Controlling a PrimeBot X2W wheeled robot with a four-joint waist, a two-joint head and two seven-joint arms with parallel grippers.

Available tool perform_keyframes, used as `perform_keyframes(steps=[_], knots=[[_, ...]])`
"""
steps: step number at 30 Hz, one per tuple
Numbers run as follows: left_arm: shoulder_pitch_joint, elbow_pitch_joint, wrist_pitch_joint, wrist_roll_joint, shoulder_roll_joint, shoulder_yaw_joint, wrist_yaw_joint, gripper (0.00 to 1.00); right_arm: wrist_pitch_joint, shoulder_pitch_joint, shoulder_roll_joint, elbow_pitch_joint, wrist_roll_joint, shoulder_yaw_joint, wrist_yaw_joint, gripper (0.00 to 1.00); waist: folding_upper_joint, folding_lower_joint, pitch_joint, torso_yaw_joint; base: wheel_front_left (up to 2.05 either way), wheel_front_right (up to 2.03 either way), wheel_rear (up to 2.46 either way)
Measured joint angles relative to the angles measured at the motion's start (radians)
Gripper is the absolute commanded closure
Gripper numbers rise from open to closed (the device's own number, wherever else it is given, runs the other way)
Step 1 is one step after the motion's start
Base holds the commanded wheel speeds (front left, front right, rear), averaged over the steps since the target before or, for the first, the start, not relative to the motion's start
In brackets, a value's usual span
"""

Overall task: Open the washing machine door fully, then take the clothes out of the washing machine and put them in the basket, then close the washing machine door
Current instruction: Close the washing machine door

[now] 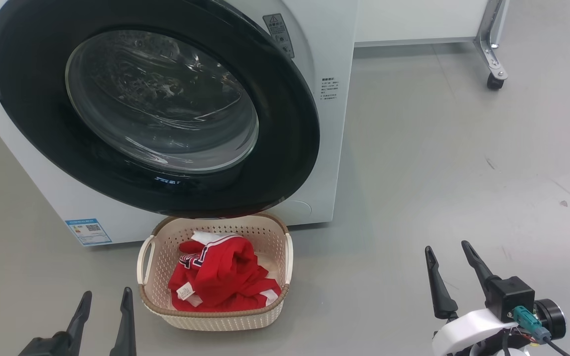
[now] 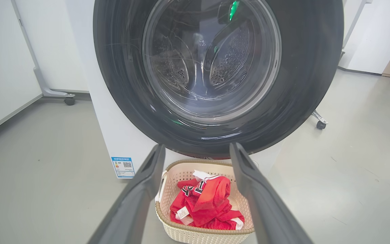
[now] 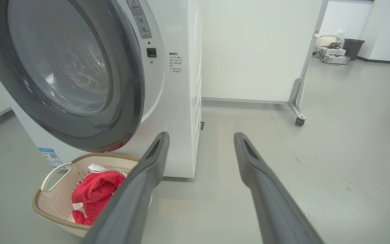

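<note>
- Washing machine [image 1: 329, 123]: white front-loader, standing on a grey floor [image 1: 438, 148].
- Washing machine door [image 1: 32, 99]: round, glossy black, with a bulging clear window. It is partly open, and the perforated steel drum is seen through the glass. It is not latched.
- Basket [image 1: 215, 321]: cream, perforated, brown-rimmed, set on the floor just in front of the machine, below the door's lower edge.
- Clothes [image 1: 225, 277]: red garments with white trim, heaped inside the basket.
- Right gripper [image 1: 446, 246]: fingers spread, nothing held, well to the right of the basket.
- Left gripper [image 1: 107, 292]: fingers spread, nothing held, just left of the basket.
- Blue sticker [image 1: 88, 231]: fixed at the machine's lower corner.
</note>
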Motion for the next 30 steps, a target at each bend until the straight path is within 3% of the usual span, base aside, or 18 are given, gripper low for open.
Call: perform_keyframes(steps=[7, 8, 9, 10, 30], knots=[[0.000, 0.002, -0.001, 0.000, -0.001, -0.006, 0.000, 0.00, 0.003, 0.000, 0.000, -0.004, 0.000, 0.000, -0.007, 0.00, 0.0000, 0.0000, -0.001, 0.001, 0.00, 0.00, 0.00], [0.000, 0.003, -0.003, 0.000, -0.001, -0.006, 0.000, 0.00, 0.003, 0.000, 0.000, -0.005, 0.000, 0.000, -0.007, 0.23, 0.0000, 0.0000, -0.001, 0.001, 0.00, 0.00, 0.00], [0.000, 0.003, -0.006, 0.000, -0.001, -0.006, 0.000, 0.00, 0.003, 0.000, 0.000, -0.005, 0.000, 0.000, -0.007, 0.80, 0.0000, 0.0000, -0.001, 0.002, 0.00, 0.00, 0.00], [0.000, 0.004, -0.008, 0.000, -0.001, -0.006, 0.001, 0.00, 0.003, 0.000, 0.001, -0.005, 0.000, -0.001, -0.007, 1.00, 0.0000, 0.0000, -0.001, 0.002, 0.00, 0.00, 0.00], [-0.006, 0.008, -0.007, 0.018, -0.002, -0.039, 0.001, 0.00, 0.012, -0.022, -0.015, 0.006, 0.001, -0.004, -0.002, 1.00, 0.0000, 0.0000, 0.011, 0.031, 0.00, 0.00, 0.00]])
